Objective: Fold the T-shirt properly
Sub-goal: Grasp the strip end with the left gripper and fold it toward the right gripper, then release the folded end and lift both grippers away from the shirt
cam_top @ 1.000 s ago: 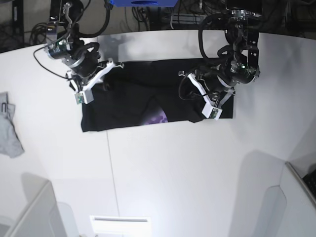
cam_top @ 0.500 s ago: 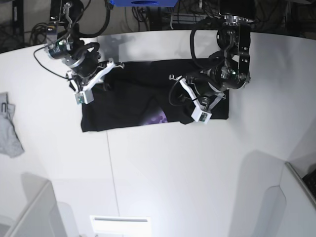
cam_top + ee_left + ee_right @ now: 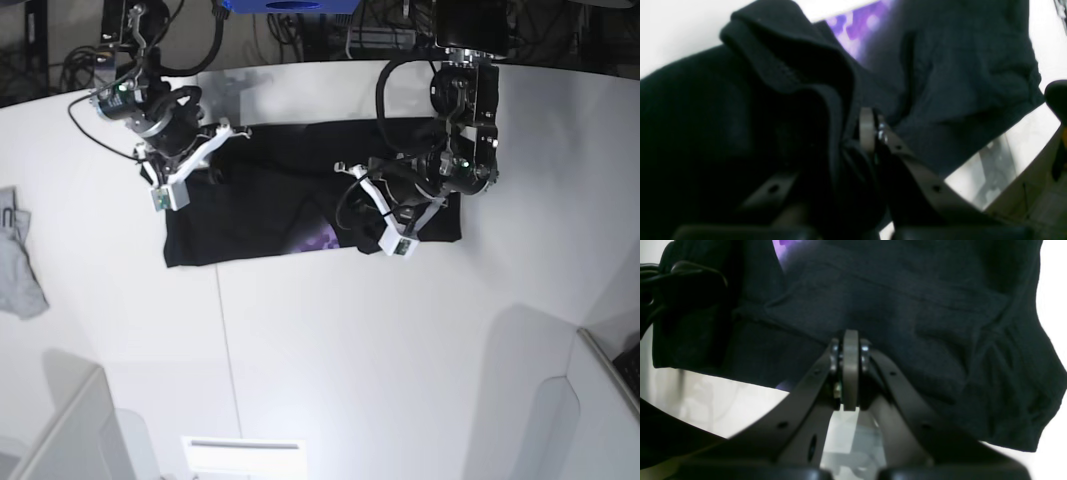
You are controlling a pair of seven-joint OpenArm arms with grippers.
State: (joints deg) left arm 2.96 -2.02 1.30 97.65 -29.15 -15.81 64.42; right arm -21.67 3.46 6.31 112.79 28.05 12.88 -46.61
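Here the black T-shirt point(image 3: 270, 205) lies spread across the far half of the white table point(image 3: 330, 350), with both arms over it. Much is hidden: in the left wrist view, dark knit folds fill the frame and cover one finger, so only the pale inner finger point(image 3: 867, 130) shows clearly. The left gripper point(image 3: 863, 140) is closed on a raised, doubled edge of the T-shirt, whose ribbed hem curls over in a thick roll above it. The purple print point(image 3: 320, 240) shows only as a small patch at the T-shirt's near edge, blurred in both wrist views. The right gripper point(image 3: 850, 370) has its jaws fully together, tips held in the air above the cloth; it probably holds nothing, though the dark fabric makes this hard to confirm. The cloth is matte, soft and creased into shallow ridges near that gripper. On the T-shirt's near side the table lies bare and wide. A small light grey cloth point(image 3: 18, 265) lies well apart from the T-shirt, cut off by the frame edge.
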